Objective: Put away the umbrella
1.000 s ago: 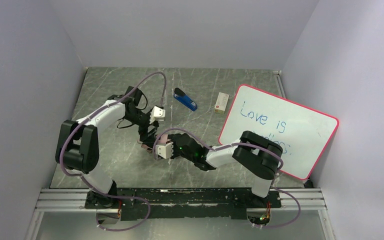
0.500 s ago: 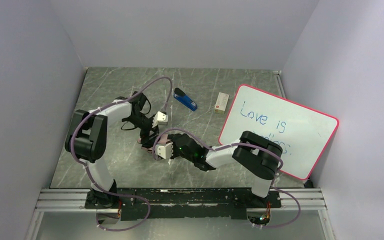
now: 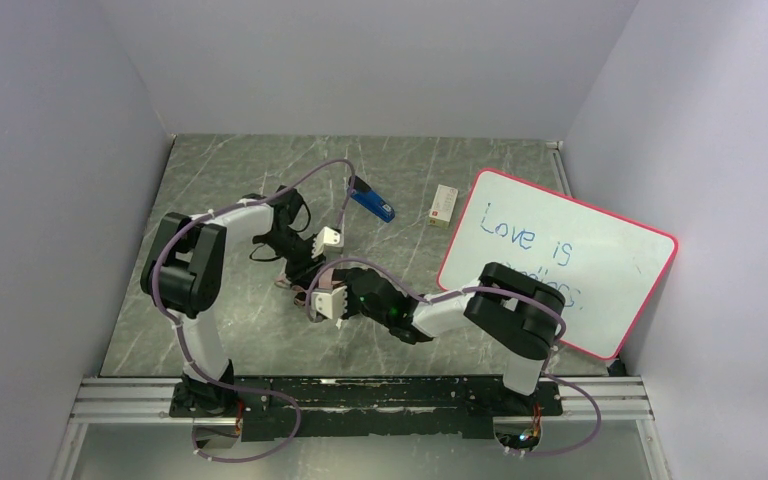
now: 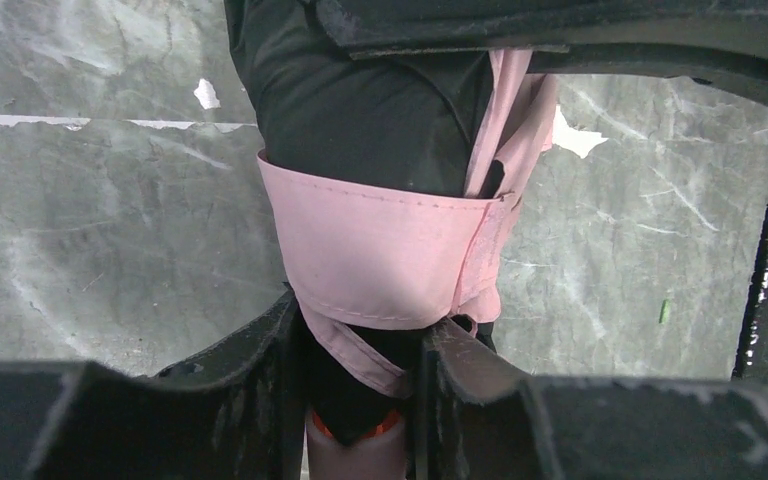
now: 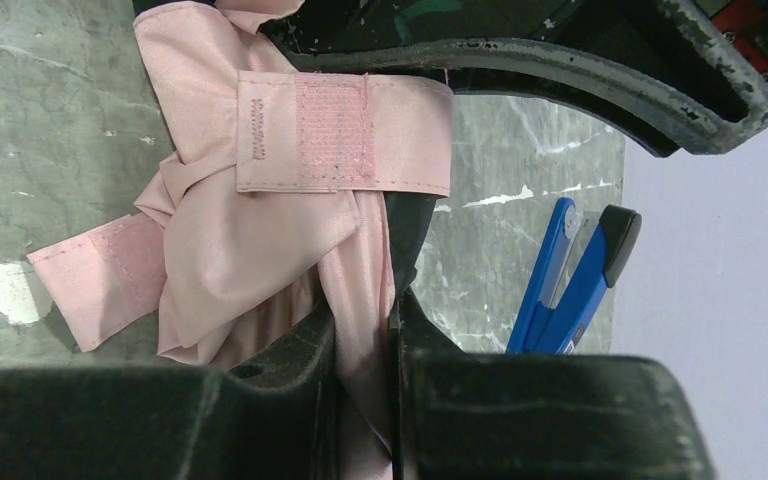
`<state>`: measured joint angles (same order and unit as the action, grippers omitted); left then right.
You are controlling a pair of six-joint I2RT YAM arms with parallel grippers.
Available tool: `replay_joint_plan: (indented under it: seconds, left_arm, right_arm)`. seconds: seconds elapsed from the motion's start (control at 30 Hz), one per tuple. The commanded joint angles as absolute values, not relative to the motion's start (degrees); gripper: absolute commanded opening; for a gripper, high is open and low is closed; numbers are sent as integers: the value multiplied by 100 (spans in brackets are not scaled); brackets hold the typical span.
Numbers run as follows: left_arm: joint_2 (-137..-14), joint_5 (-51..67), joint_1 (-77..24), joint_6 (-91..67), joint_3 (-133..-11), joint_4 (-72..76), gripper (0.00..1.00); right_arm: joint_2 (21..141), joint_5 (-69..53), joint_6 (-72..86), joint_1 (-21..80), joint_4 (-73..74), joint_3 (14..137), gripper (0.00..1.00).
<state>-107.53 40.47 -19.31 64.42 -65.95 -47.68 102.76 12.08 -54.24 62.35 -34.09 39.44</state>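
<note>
Top external: overhead from near edge, looking down. Wrist views: very close, both sharing umbrella (image 4: 380, 250).

A robot test cell in a laboratory is shown. A grey marbled table (image 3: 210, 330) is enclosed on three sides by plain pale walls (image 3: 380, 60). The white-and-black left robot arm (image 3: 182, 280) and right robot arm (image 3: 505, 315) are bolted to an aluminium rail (image 3: 120, 400) at the near edge. A few office props are laid out: a pink-framed whiteboard (image 3: 560, 255), a blue-and-black stapler (image 3: 372, 201), a small white box (image 3: 444, 205).
</note>
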Motion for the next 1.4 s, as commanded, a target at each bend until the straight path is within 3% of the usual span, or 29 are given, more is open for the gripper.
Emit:
replay_joint_plan:
  seconds: [0.0,0.1,0.17,0.37,0.5,0.7,0.83,0.93,1.23,1.37]
  left_arm:
    - [-11103,3486,-2004,6336,-6504,-4642,17]
    - [-11143,3440,-2004,6192,-6511,-4661,6]
    - [-11117,3424,-2005,6133,-6470,-4637,5]
    - [-10953,3233,-2013,5824,-6288,-4418,5]
    - [-10934,3077,-2013,5605,-6220,-4357,5]
    - [-11018,2765,-2013,5228,-6203,-4235,5]
    - [-11068,2711,-2013,5027,-6224,-4206,5]
    - [-11100,2716,-2013,4854,-6311,-4219,5]
    - [-10838,2592,-2019,4498,-6229,-4012,5]
    - [-10691,2464,-2021,4493,-6057,-3778,5]
  right_arm:
    - [10500,1229,-5200,6229,-2365,3584,5]
    - [10445,1175,-5124,6225,-2382,3618,7]
    - [10313,1153,-5032,6221,-2453,3641,11]
    - [9377,1025,-4316,6220,-2861,3620,46]
    - [8672,1060,-3607,6216,-3034,3437,57]
    - [7872,1787,-1551,6226,-2638,3179,58]
    - [7499,1989,918,6206,-1383,3385,56]
    - [7436,1676,1807,6233,-689,3588,57]
    - [7508,2337,6260,6344,-519,3152,56]
    - [7926,2255,7405,6405,-781,3219,55]
